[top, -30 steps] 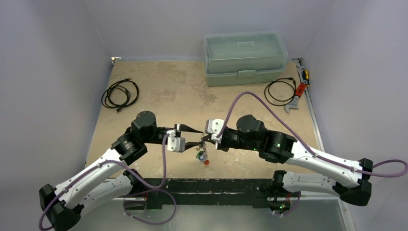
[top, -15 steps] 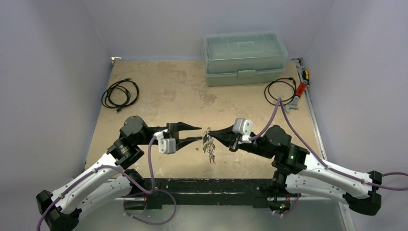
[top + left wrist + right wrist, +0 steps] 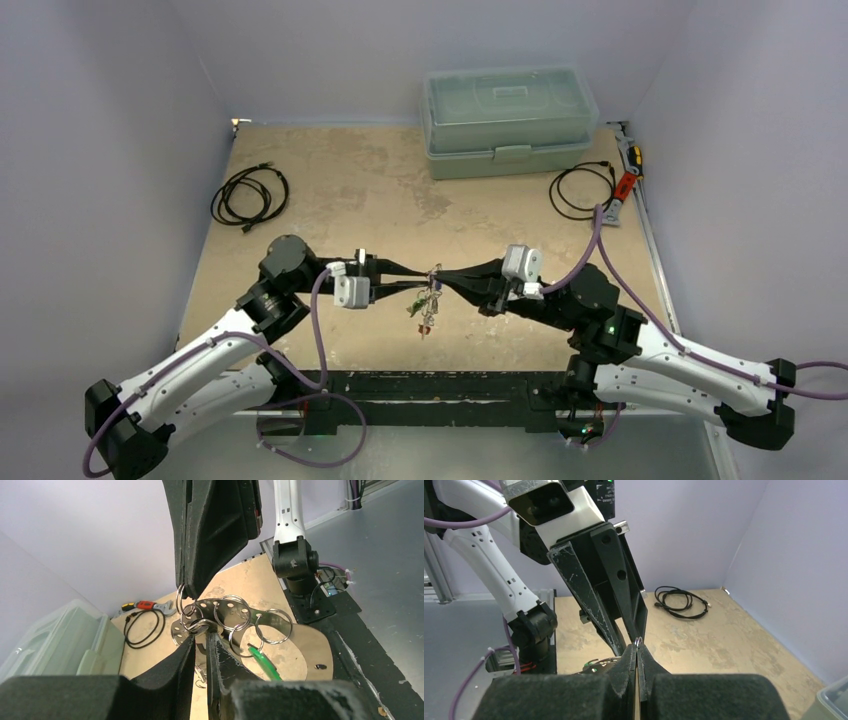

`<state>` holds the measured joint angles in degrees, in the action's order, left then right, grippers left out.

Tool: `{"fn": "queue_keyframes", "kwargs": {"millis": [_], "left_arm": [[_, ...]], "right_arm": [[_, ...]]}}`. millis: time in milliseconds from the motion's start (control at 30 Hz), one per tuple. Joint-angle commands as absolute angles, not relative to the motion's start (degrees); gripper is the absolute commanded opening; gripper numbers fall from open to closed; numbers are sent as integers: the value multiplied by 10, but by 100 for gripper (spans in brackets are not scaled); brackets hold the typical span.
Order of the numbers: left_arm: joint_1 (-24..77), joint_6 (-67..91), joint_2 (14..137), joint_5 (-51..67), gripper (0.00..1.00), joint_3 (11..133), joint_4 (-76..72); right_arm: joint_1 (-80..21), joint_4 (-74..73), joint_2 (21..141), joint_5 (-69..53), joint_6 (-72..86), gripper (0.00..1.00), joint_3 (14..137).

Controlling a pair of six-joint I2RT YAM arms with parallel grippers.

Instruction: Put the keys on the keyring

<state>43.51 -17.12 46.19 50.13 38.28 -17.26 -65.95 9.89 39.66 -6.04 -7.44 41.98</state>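
My right pincer [image 3: 445, 277] is clamped tight on the keyring [image 3: 178, 594], holding it up over the near middle of the worktop [image 3: 340, 190]. The keys [image 3: 426, 305] dangle beneath it in a bunch, one of them green, next to a perforated metal tag [image 3: 227, 611] and several smaller rings. My left pincer [image 3: 200, 641] meets the right one tip to tip, its jaws only a narrow slit apart with ring wire at their tips. I cannot tell whether they actually grip it.
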Motion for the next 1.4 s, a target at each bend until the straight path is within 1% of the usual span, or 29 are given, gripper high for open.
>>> {"fn": "queue_keyframes", "kwargs": {"millis": [0,200,300,400,467,567,733,833,1067,1233,1367], "left_arm": [[435,-155,468,530,13,389,-205],[435,-164,475,540,14,390,-195],[435,-207,461,508,24,401,-137],[435,-239,438,446,36,407,-89],[435,-233,418,414,42,399,-102],[435,-170,383,389,44,361,-187],[434,-62,358,383,44,314,-318],[435,-12,353,378,43,296,-371],[434,65,396,426,41,297,-436],[435,75,423,456,34,304,-447],[435,72,433,464,33,307,-438]], "right_arm": [[-662,154,389,-81,-64,0,428],[-662,154,403,-85,-63,0,430],[-662,162,396,-80,-62,0,425],[-662,168,385,-76,-64,0,419],[-662,171,382,-76,-64,0,415],[-662,170,381,-72,-65,0,412],[-662,176,380,-66,-65,0,412],[-662,176,381,-68,-66,0,414],[-662,177,385,-85,-65,0,421],[-662,173,392,-95,-62,0,425],[-662,179,390,-101,-58,0,425]]}}
